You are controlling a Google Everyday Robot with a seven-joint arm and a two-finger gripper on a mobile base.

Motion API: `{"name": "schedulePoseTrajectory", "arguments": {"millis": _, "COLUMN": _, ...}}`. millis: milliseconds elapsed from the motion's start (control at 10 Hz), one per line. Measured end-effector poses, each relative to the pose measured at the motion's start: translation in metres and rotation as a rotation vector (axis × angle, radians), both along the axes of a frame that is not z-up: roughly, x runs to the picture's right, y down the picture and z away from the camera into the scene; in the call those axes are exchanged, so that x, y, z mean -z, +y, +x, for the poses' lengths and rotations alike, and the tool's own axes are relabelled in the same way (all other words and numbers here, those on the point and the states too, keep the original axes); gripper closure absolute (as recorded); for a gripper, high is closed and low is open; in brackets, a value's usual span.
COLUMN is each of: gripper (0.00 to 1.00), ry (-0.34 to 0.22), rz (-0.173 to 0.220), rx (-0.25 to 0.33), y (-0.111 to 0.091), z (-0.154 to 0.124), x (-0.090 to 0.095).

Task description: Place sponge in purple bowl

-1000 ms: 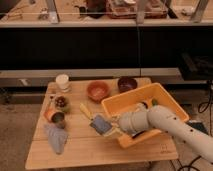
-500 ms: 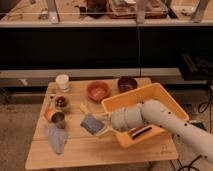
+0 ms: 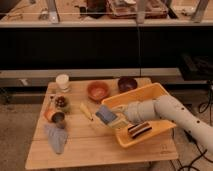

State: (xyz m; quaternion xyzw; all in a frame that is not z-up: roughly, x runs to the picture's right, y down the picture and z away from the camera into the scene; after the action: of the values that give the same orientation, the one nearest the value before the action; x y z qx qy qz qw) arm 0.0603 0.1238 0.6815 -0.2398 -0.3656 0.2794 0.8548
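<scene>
Your gripper [image 3: 114,119] clamped on sponge [image 3: 105,114], mid-tabletop; purple bowl [image 3: 128,83] sits up-right toward far edge, so swing that way.

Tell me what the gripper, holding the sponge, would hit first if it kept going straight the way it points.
The gripper, shut on the sponge, points left across the table. First in line is probably the small yellow object, though depth is unclear and it may pass above it.

- Sponge [image 3: 106,114]: flat grey-blue pad, tilted, clamped in the hand [image 3: 116,120], raised in front of the bowl.
- Bowl [image 3: 127,83]: small, round, dark purple, upright on the tabletop behind the sponge.
</scene>
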Motion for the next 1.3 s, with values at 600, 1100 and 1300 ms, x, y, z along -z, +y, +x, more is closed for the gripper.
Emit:
{"name": "schedulePoseTrajectory", "arguments": {"millis": 600, "gripper": 1.0, "ry": 0.23, "rz": 0.0, "rx": -0.151, "y": 0.0, "z": 0.107, "x": -0.029}}
{"name": "schedulePoseTrajectory", "arguments": {"millis": 1100, "gripper": 1.0, "ry": 0.257, "rz": 0.004, "rx": -0.157, "y": -0.002, "z": 0.111, "x": -0.033}}
{"name": "schedulePoseTrajectory", "arguments": {"millis": 1300, "gripper": 1.0, "ry": 0.269, "rz": 0.003, "rx": -0.152, "y": -0.002, "z": 0.113, "x": -0.035}}
